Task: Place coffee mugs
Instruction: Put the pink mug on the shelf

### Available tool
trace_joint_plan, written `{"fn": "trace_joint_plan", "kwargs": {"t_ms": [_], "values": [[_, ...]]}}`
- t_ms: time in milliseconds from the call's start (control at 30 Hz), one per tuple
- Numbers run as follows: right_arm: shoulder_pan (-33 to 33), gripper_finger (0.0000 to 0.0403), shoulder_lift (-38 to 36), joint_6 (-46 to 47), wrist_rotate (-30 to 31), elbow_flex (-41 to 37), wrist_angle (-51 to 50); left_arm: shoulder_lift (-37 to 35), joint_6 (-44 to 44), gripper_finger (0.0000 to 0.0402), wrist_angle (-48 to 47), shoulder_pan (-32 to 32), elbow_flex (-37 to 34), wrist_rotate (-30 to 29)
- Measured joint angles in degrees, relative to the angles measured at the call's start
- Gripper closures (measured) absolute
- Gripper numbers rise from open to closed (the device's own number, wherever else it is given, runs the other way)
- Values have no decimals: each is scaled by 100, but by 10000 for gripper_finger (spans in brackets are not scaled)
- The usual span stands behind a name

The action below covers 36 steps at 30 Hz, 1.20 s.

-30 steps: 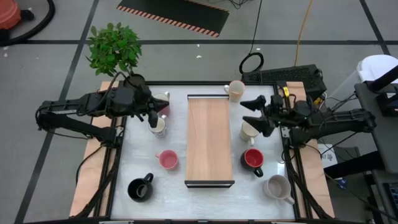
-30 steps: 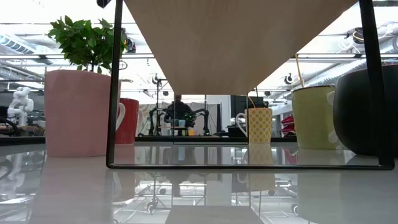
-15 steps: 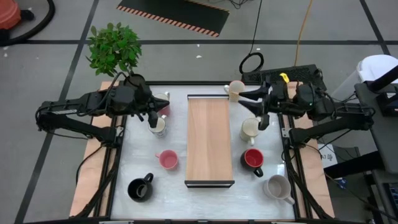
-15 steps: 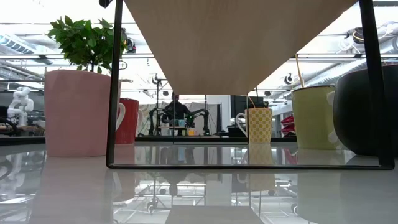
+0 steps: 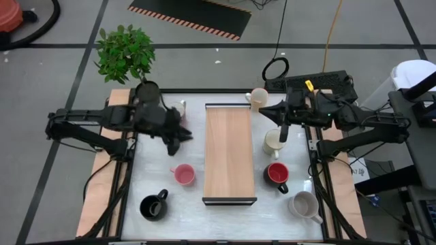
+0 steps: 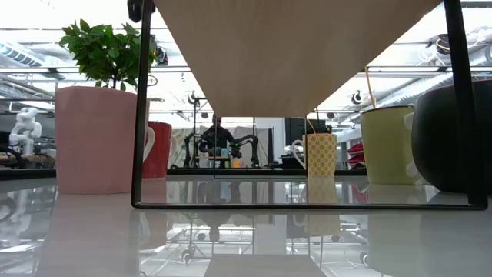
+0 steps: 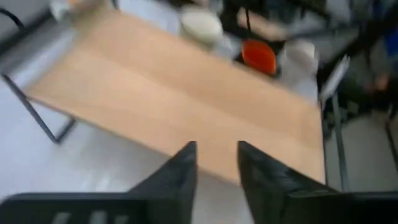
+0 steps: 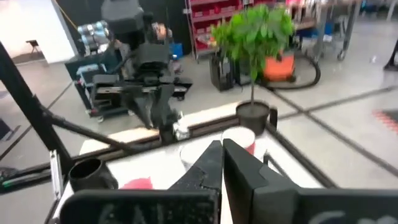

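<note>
Several coffee mugs stand on the white table around a wooden shelf (image 5: 229,153). A pink mug (image 5: 182,175) and a black mug (image 5: 153,206) are on its left. A cream mug (image 5: 272,141), a red mug (image 5: 277,173) and a pale mug (image 5: 304,204) are on its right, and another cream mug (image 5: 257,99) is at the far edge. My left gripper (image 7: 216,163) hangs open and holds nothing beside the shelf's left edge (image 5: 178,141). In the high view it hides a cream mug (image 8: 193,152). My right gripper (image 8: 221,158) is shut on nothing, raised over the right-hand cream mug (image 5: 281,131).
A potted plant (image 5: 125,53) stands off the table's far left corner. A mug with a red outside (image 5: 178,107) sits just behind my left gripper. The shelf top is bare. A keyboard (image 5: 310,83) lies beyond the far right edge.
My left gripper has swung from the cream mug at the left toward the shelf and tipped lower. My right gripper has risen and turned, and its fingers, spread wide a second ago, have shut on nothing. No mug has moved.
</note>
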Motion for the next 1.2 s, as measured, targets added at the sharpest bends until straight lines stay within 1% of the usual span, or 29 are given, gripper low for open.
{"fn": "trace_joint_plan", "kwargs": {"t_ms": [133, 200, 267, 367, 467, 567, 633, 767, 933, 1067, 1200], "values": [[0, 403, 11, 139, -13, 0, -62, 251, 361, 186, -149, -496, -2, 82], [0, 403, -15, 139, -16, 0, -51, 353, 462, 150, -342, -797, -1, 148], [0, 403, -35, 139, -16, 0, -46, 430, 496, 123, -620, -1116, 0, 166], [-2, 403, -50, 122, -11, 0, -55, 559, 615, 105, -1001, -1611, 1, 161], [-2, 403, -54, 119, -9, 0, -78, 757, 768, 102, -1362, -2076, 2, 157], [-2, 403, -54, 98, -7, 0, -213, 1015, 1013, 101, -1413, -2393, 2, 132], [-2, 403, -54, 99, -5, -3, -332, 1211, 1131, 101, -1402, -2546, 2, 8], [-2, 403, -54, 98, 9, -4, -396, 1673, 1324, 101, -1362, -2681, 2, -35], [-2, 403, -54, 98, 15, -4, -402, 2145, 1339, 102, -1384, -2676, 2, -39], [-2, 403, -54, 96, 17, -4, -402, 2458, 1323, 125, -1375, -2612, -7, -85], [-2, 403, -54, 96, 19, -4, -405, 2447, 1041, 162, -1379, -2553, -167, -214]]}}
